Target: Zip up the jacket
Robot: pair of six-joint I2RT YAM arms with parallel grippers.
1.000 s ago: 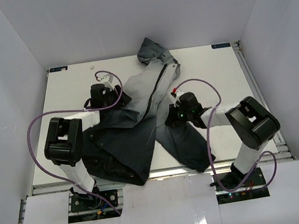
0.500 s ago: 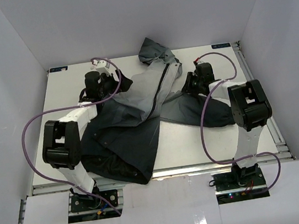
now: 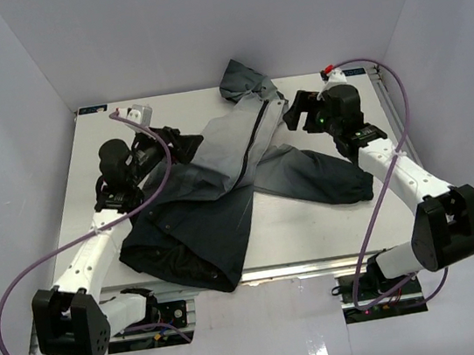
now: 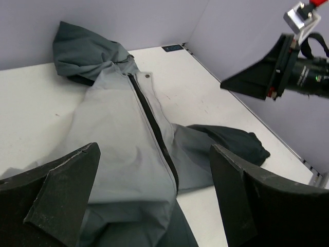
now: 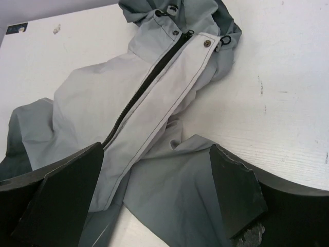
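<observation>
Limp jacket (image 3: 217,158) crumpled across the tabletop (image 3: 314,220).
Left fingers (image 4: 61,195) and right fingers (image 5: 234,190) spread, empty; cloth will likely bunch, so pinch beside the zipper (image 5: 139,98).

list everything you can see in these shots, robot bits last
jacket: 1, dark charcoal with lighter grey panels, spread across the middle of the table
zipper: 1, black, runs down the jacket's grey front
table: 1, white, under the jacket
corner labels: 2, dark, at the table's far corners
walls: 3, pale grey, left, back and right
cables: 2, purple, one looping along each arm
arms: 2, white links with black joints, bases at the near edge
left gripper: 1, black, open above the jacket's left side
right gripper: 1, black, open above the jacket's right side
</observation>
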